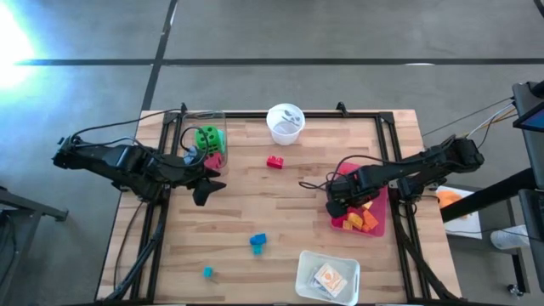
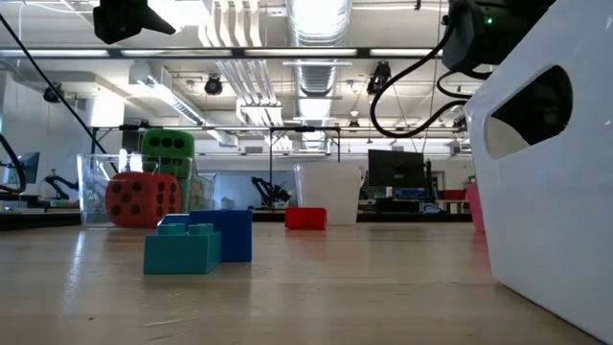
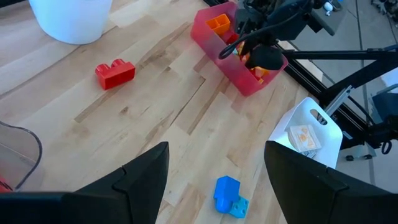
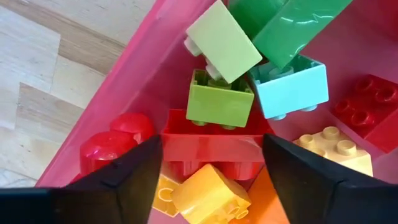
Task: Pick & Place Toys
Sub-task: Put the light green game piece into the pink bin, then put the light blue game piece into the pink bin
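My left gripper (image 1: 206, 189) (image 3: 214, 152) is open and empty above the bare wood, on the near side of a clear container (image 1: 194, 119) that holds a green die (image 1: 206, 138) and a red die (image 1: 214, 159). My right gripper (image 1: 338, 204) (image 4: 211, 146) is open, low over a pink bin (image 1: 380, 223) of red, orange, yellow, green and light blue bricks. Its fingers stand on either side of a red brick (image 4: 211, 152). A loose red brick (image 1: 274, 161), a joined blue and teal brick (image 1: 257, 243) and a small teal brick (image 1: 207, 272) lie on the table.
A white cup (image 1: 285, 123) stands at the far edge. A white tray (image 1: 304, 270) with an orange-and-white packet sits at the near edge, right of centre. There is bare wood in the middle of the table. Black frame rails run along the table's left and right sides.
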You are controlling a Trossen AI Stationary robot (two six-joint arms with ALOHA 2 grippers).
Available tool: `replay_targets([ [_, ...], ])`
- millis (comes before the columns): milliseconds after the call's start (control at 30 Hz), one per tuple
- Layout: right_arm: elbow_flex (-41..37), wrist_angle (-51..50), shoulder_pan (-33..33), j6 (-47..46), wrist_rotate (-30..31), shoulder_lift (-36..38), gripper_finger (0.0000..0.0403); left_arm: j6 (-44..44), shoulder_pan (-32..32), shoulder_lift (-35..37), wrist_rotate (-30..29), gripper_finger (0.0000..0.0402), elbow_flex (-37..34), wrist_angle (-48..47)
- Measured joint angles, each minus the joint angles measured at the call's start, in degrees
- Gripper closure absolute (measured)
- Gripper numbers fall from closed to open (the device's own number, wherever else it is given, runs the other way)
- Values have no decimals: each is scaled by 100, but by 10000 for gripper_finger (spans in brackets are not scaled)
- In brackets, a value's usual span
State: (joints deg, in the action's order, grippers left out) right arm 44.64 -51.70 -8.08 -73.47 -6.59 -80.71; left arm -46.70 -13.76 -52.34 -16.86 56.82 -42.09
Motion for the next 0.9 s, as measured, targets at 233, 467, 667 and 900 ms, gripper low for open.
replay_targets([
  [233,-2,-31,0,-72,4,38,76,-17,0,0,0,137,0,0],
  [467,110,-46,0,-114,9,37,60,-17,0,0,0,137,0,0],
  [667,403,-542,-2,-114,9,39,60,-18,0,0,244,136,0,-38],
  [900,894,-1217,-2,73,73,46,59,-5,-28,-137,1406,136,-17,-389],
])
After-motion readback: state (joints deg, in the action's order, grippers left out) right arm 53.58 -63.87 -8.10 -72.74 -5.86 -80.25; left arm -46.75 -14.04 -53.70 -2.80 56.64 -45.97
